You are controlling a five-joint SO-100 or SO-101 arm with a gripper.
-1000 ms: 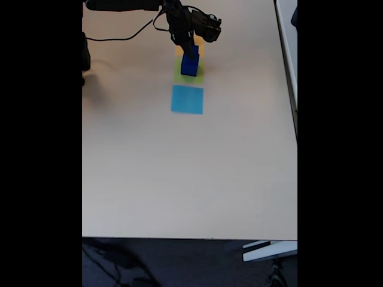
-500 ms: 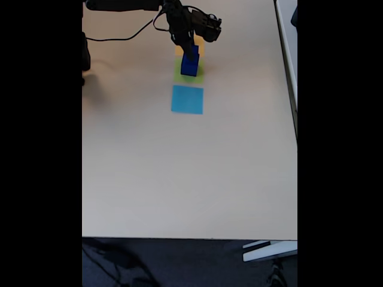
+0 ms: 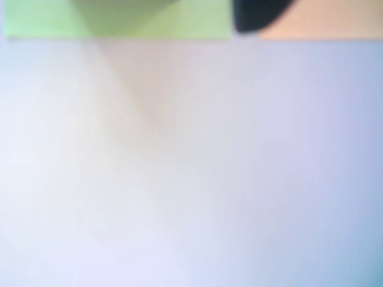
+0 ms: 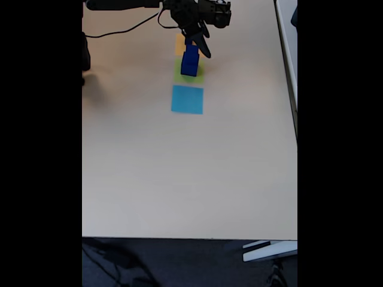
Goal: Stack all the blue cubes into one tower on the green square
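Looking down past the wrist, the wrist view is badly blurred: a strip of the green square (image 3: 119, 19) runs along the top edge, a strip of the orange square (image 3: 323, 21) sits to its right, and a dark rounded shape pokes in between them at the top. Below lies pale tabletop (image 3: 191, 179) crossed by a faint shadow.

From the fixed view, the black arm reaches in from the upper left, with a cable trailing behind it. The hand (image 4: 200, 46) hangs just above the tower (image 4: 190, 61) of blue cubes, with one dark finger slanting down past the tower's upper right side. The hand is partly open. The tower stands on the green square (image 4: 197, 76), the orange square (image 4: 179, 43) lies just beyond it, and a light-blue square (image 4: 187, 99) lies nearer the camera, apart from the green one.
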